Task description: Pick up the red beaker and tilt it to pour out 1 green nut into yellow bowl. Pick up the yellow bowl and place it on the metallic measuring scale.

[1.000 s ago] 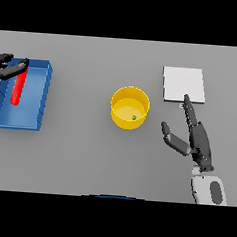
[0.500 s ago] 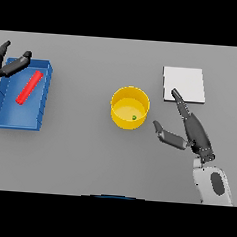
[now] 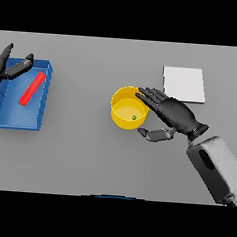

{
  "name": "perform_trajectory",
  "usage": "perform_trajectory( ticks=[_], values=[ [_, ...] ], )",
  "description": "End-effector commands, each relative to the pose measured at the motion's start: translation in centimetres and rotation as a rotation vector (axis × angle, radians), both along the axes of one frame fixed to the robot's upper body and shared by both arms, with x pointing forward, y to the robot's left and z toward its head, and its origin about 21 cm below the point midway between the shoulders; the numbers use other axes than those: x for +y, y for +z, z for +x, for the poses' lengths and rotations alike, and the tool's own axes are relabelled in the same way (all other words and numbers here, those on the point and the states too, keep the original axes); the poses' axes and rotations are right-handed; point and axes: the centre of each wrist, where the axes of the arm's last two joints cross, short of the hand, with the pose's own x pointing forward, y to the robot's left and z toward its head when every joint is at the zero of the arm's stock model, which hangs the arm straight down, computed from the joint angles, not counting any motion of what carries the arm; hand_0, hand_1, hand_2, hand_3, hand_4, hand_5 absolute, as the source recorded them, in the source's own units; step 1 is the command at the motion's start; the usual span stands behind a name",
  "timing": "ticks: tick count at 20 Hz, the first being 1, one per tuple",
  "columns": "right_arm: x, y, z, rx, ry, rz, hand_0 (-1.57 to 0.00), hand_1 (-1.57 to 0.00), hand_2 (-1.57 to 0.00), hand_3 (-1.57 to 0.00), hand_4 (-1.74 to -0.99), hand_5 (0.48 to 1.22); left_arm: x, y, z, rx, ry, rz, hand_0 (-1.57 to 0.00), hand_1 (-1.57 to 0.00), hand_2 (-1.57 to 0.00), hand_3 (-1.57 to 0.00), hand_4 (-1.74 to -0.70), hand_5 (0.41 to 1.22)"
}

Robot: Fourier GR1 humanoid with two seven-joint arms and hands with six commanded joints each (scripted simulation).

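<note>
One green nut [image 3: 134, 117] — inside yellow bowl [image 3: 121, 120].

The right hand [image 3: 177, 116] is dark, close to black, with slim segmented fingers [image 3: 151, 96] and a stubby thumb that reads a shade greyer than the palm. Behind the wrist sits a blocky forearm [image 3: 213, 166] in pale grey, speckled, with rounded edges and a dark oval slot set into its upper face. Over at the left edge, the left hand [image 3: 9, 66] is the same dark make, glossy, its fingers tapering to points, and a sliver of white casing shows just below it.
</note>
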Motion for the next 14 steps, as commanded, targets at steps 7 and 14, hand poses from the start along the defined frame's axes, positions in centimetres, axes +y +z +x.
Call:
perform_trajectory(
  ticks=[7, 14],
  values=[
    [2.3, -0.6, 2.7, 0.015, 0.185, -0.224, 0.0, 0.0, 0.0, 0.0, -1.156, 0.642, 0.9, 0.4, -0.4, 0.003, 0.004, -0.007, 0.0, 0.0, 0.0, 0.0, -0.81, 0.695],
    [5.1, -1.0, 4.5, 0.084, 0.262, -0.394, 0.0, 0.0, 0.0, 0.0, -1.164, 0.67, 1.0, 0.3, -0.4, 0.0, 0.0, 0.005, 0.0, 0.0, 0.0, 0.0, -0.81, 0.7]
  ],
)
